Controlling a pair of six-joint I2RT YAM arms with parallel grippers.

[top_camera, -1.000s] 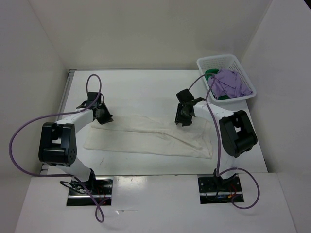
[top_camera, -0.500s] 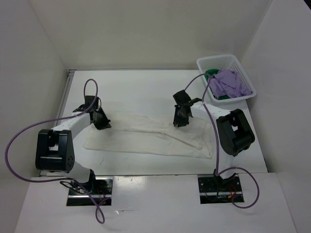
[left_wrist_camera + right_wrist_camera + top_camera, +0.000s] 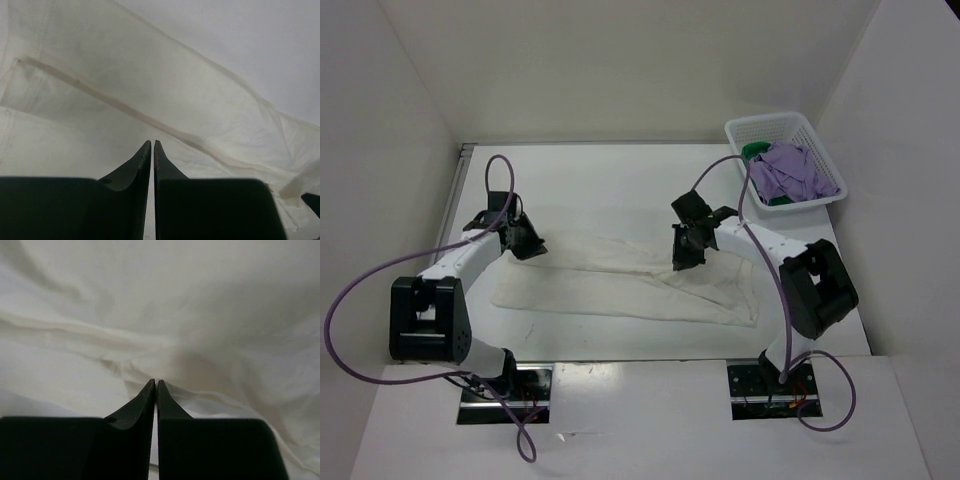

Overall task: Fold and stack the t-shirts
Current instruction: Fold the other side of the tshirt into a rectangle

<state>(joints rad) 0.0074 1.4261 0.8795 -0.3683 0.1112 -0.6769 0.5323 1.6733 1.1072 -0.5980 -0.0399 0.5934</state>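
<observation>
— Right pincer (image 3: 155, 381): what changed?
— It has just snapped closed, empty, above the cream t-shirt (image 3: 620, 285) spread beneath it on the table (image 3: 610, 180). Left pincer (image 3: 152, 142) is closed and empty above the left end, so straightening the creases looks next.

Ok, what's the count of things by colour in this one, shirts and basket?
cream t-shirt, laid out flat: 1
purple t-shirt, bunched in the white basket: 1
green t-shirt, mostly hidden under the purple one: 1
white basket: 1
Total: 4 things, 3 of them shirts
</observation>
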